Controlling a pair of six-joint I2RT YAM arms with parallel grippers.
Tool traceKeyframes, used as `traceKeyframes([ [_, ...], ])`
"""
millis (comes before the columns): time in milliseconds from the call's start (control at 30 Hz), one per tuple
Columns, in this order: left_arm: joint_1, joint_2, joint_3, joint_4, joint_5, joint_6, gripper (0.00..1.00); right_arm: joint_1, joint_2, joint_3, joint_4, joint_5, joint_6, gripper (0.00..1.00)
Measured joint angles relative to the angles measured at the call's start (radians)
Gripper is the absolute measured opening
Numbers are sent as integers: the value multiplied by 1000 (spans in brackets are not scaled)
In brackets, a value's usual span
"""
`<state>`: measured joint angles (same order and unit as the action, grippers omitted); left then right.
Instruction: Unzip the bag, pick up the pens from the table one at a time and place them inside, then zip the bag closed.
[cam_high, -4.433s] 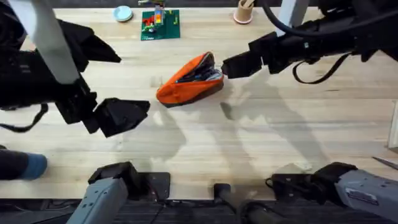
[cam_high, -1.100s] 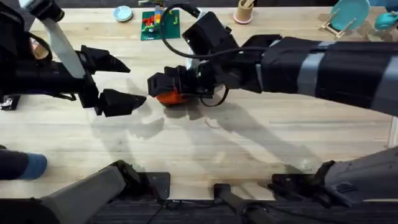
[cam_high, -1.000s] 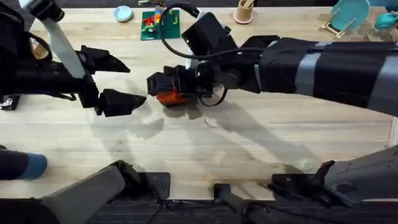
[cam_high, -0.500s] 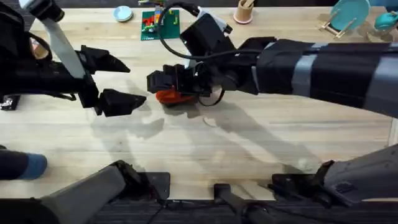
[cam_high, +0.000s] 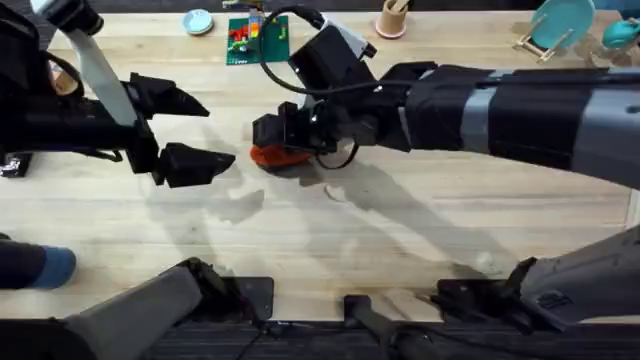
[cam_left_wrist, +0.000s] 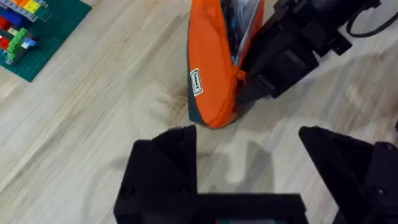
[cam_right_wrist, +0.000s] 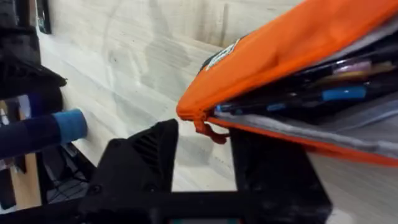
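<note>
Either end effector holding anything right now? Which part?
Nothing gripped. Right end effector is open, straddling the zipper-pull end of the orange fabric pouch; left end effector is open and empty.

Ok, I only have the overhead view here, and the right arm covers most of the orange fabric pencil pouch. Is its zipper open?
Observer: Yes. In the right wrist view the orange fabric pencil pouch gapes along its top, with dark pens lying inside.
Operator: Does the right arm have hold of the zipper pull?
Observer: No. The small orange pull hangs at the pouch's end, between the fingers of the right gripper, which are not closed on it.
Operator: And the left arm?
Observer: The left wrist view shows the left gripper open and empty, just short of the pouch's near end, not touching it.
</note>
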<state>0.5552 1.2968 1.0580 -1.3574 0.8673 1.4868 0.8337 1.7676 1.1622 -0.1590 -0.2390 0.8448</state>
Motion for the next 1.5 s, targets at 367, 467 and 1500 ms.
traceKeyframes([
  [367, 0, 0, 0, 0, 0, 0, 994, 0, 0, 0, 2, -1, 1, 34],
  [467, 0, 0, 0, 0, 0, 0, 994, 0, 0, 0, 2, -1, 1, 32],
  [1500, 0, 0, 0, 0, 0, 0, 993, -62, 2, 0, 247, -121, 98, 31],
])
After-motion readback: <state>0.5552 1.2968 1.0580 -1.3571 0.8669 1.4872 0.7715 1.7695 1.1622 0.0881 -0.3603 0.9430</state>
